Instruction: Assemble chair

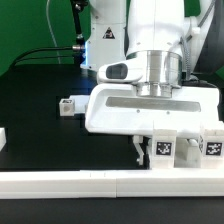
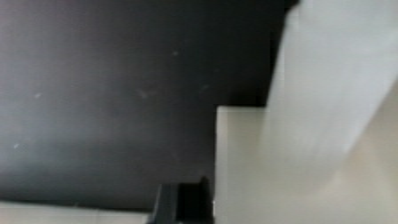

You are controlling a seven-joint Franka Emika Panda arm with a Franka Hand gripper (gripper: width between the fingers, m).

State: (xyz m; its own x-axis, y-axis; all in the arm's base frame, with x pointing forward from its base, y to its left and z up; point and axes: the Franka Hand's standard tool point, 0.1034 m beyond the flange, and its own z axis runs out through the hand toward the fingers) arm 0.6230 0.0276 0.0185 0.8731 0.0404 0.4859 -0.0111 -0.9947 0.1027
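The pincer (image 1: 138,158) stood closed, most likely holding a white chair part, just beside the chair parts (image 1: 185,149) clustered by the rail (image 1: 80,182) on the table (image 1: 40,110), so a lift risked catching and toppling one.

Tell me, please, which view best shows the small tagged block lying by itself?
The exterior view: the block is sharp, its tag visible. The wrist view shows only blurred white surfaces, not recognisably that block.

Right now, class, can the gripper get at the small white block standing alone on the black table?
Probably not yet: bare table lies between the gripper and the block, but the shut jaws most likely hold a white chair part and must put it down first.
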